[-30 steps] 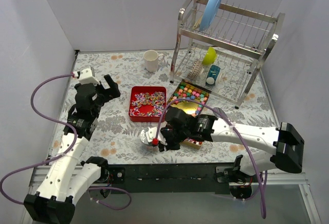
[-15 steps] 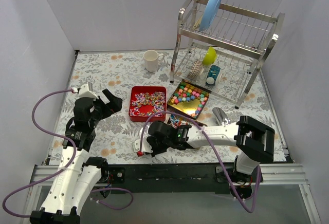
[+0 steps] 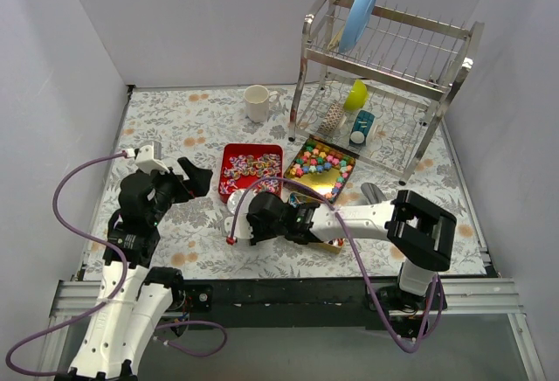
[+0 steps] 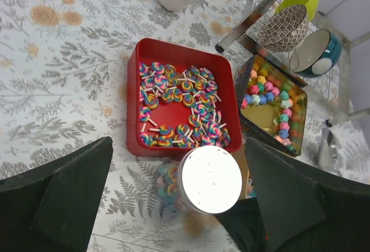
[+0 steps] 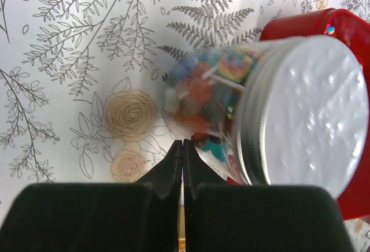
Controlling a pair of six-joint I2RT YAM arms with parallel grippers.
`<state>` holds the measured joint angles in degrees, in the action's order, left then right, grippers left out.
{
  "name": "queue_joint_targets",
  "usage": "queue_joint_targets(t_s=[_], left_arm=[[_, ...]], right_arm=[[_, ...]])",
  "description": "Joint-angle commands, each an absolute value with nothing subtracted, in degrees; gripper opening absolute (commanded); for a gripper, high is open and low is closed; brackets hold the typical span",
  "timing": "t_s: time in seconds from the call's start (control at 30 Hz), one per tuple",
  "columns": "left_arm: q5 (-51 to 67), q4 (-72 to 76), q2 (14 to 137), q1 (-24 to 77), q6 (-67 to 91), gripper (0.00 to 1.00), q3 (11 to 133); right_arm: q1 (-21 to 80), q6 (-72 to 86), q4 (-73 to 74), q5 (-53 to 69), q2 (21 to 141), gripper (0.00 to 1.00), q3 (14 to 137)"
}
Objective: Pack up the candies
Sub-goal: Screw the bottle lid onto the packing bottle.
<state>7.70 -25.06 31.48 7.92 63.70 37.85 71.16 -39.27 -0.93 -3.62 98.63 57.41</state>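
Rainbow swirl candies (image 4: 179,104) fill the red tray (image 3: 224,190). Pastel star-like candies (image 4: 272,99) lie in the gold tray (image 3: 332,185). A clear jar (image 4: 209,180) with a silver lid, holding mixed candies, stands just in front of the red tray; it also shows in the top view (image 3: 234,220) and the right wrist view (image 5: 300,113). My right gripper (image 5: 182,143) is shut, its tips close beside the jar's base, with nothing seen between them. My left gripper (image 4: 178,145) is open, above the table, left of the red tray and the jar.
A white mug (image 3: 257,102) stands at the back. A steel dish rack (image 3: 384,75) at the back right holds a blue plate (image 3: 360,10) and bowls (image 4: 289,26). A shiny metal object (image 3: 374,194) lies right of the gold tray.
My right gripper has moved toward the red tray and a little left. My left gripper has moved nearer and right, toward the red tray.
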Motion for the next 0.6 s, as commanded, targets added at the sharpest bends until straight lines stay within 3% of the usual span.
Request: queue_joint_targets(t_s=[0.0, 0.03, 0.07, 0.1, 0.13, 0.23, 0.33, 0.57], left_arm=[[13.17, -21.53, 33.31, 7.65, 50.12, 0.98, 37.62], [14.84, -21.79, 33.83, 7.65, 48.01, 0.98, 37.44], [18.77, -22.41, 34.88, 7.65, 43.90, 0.98, 37.35], [21.42, -24.07, 35.33, 7.65, 39.94, 0.98, 37.35], [24.23, -25.47, 35.77, 7.65, 35.47, 0.98, 37.44], [28.29, -28.46, 34.81, 7.65, 22.35, 0.98, 35.34], [36.54, -37.07, 34.63, 7.65, 7.50, 0.98, 34.11], [41.75, -34.90, 27.69, 7.56, 2.99, 0.98, 24.53]], right_arm=[[68.30, -38.42, 9.52, 6.61, 95.37, 0.01, 64.50], [67.42, -36.15, 13.06, 9.55, 93.53, 0.04, 67.03], [65.24, -34.56, 16.23, 12.02, 92.91, 0.15, 68.54], [63.91, -32.28, 23.48, 16.22, 92.64, 0.28, 70.73], [62.42, -27.99, 26.51, 17.74, 92.46, 0.51, 74.32], [56.09, -20.42, 30.40, 18.90, 89.58, 0.74, 75.76], [50.90, -17.85, 31.02, 18.20, 87.11, 0.77, 75.59], [45.09, -16.96, 27.52, 16.88, 83.76, 0.77, 72.51]])
